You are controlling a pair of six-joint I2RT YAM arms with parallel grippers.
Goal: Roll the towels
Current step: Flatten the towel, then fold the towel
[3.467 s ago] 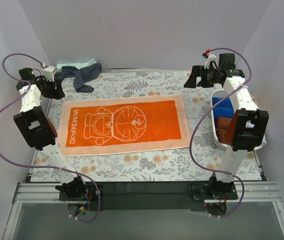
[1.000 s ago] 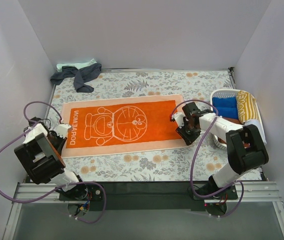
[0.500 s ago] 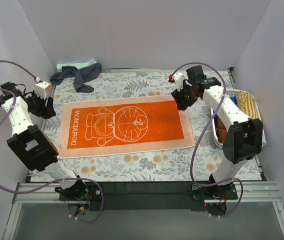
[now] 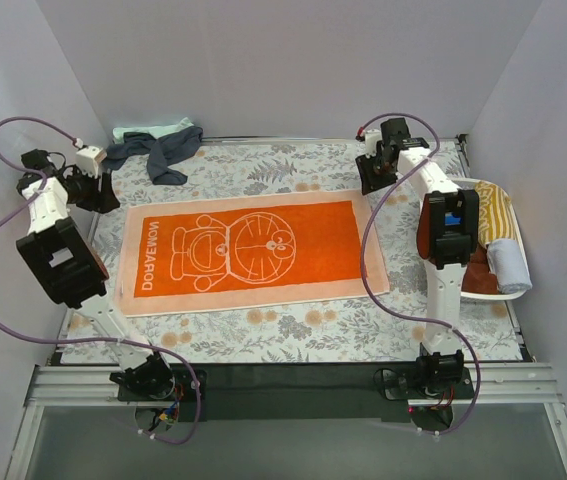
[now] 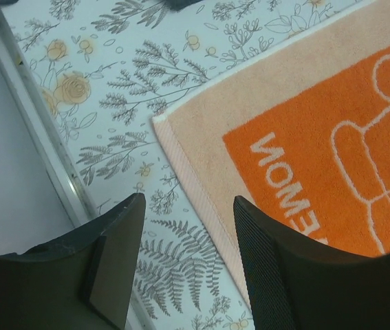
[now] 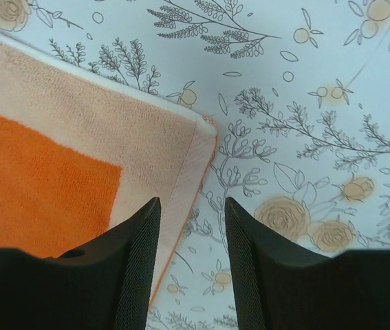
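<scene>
The orange towel (image 4: 248, 250) with white lettering lies flat in the middle of the floral table covering. My left gripper (image 4: 103, 190) is open and empty above the towel's far left corner (image 5: 164, 124); its gap (image 5: 188, 227) spans the towel's edge. My right gripper (image 4: 373, 180) is open and empty above the far right corner (image 6: 205, 127); its gap (image 6: 191, 227) lies over the towel's edge. A dark navy towel (image 4: 163, 150) and a mint green towel (image 4: 148, 131) lie crumpled at the far left.
A white oval basket (image 4: 511, 245) at the right edge holds rolled towels: yellow-striped (image 4: 495, 212), pale grey (image 4: 511, 268), brown (image 4: 478, 260) and a bit of blue. A metal rail (image 5: 36, 137) borders the table on the left. White walls surround the table.
</scene>
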